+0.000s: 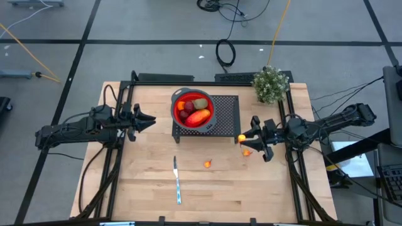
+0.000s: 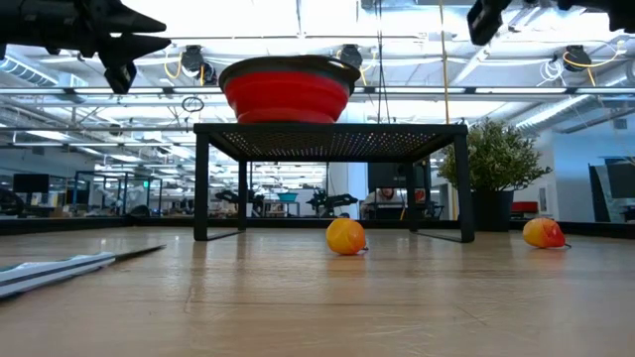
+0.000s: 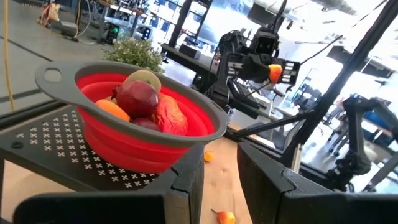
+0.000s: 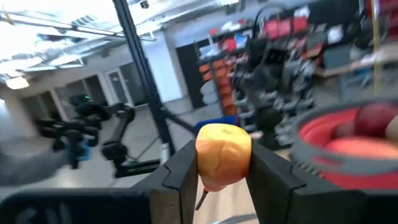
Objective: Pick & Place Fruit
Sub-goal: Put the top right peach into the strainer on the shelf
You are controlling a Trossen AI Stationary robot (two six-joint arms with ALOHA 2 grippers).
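Carrying small orange fruit (image 4: 222, 155), clamped between right gripper (image 1: 244, 139) fingers, right of red bowl (image 1: 193, 108) on black rack (image 1: 226, 116) | you lift clear of grey rim, centre, then release | left gripper (image 1: 146, 119) nearly closed, waiting left | two orange pieces (image 1: 207, 164) remain on table (image 1: 138, 182).

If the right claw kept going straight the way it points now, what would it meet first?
Holding a small orange-yellow fruit, the right claw points past the front of the round red collapsible bowl on the black perforated stand; probably the left arm first, depth unclear.
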